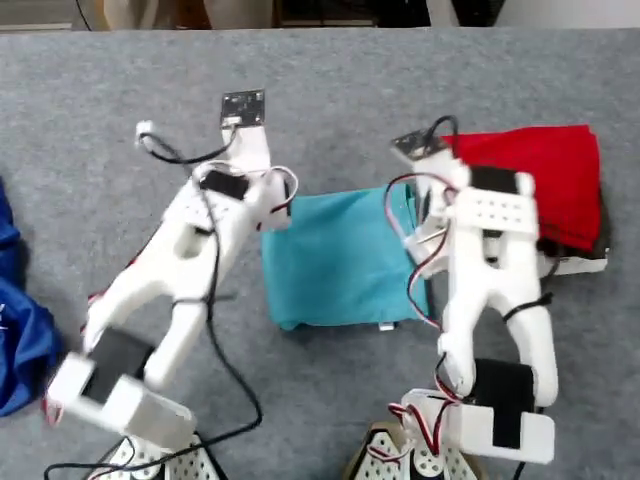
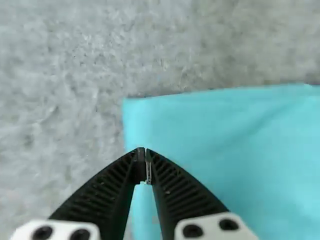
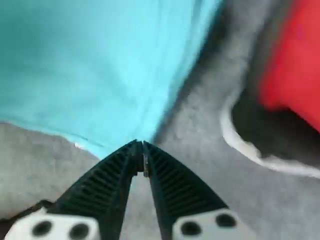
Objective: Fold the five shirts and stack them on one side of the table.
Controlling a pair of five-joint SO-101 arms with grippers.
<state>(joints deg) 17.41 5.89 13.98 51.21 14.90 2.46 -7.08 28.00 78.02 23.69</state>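
Your left gripper (image 2: 141, 166) has its jaws brought together, tips meeting directly over the side edge of the teal shirt (image 1: 340, 255), a little way in from that shirt's corner; from the left wrist view it cannot be told whether any cloth is caught between the tips. Your right gripper (image 3: 139, 157) likewise has its jaws together, tips sitting at the opposite side edge of the teal shirt, where the fabric meets the grey table (image 1: 350, 90); again, a pinch on the cloth cannot be confirmed. The teal shirt lies folded into a flat rectangle at the middle of the table, between your two arms, one arm at each of its side edges. The red shirt (image 1: 545, 185) lies folded on the right side of the table, just beside the right arm and apart from the teal shirt, with a strip of bare table between them. It rests on top of a dark layer (image 3: 260, 135) and a white layer (image 1: 575, 265), whose edges show beneath it. A blue shirt (image 1: 20, 340) lies crumpled at the table's left edge, well apart from both grippers
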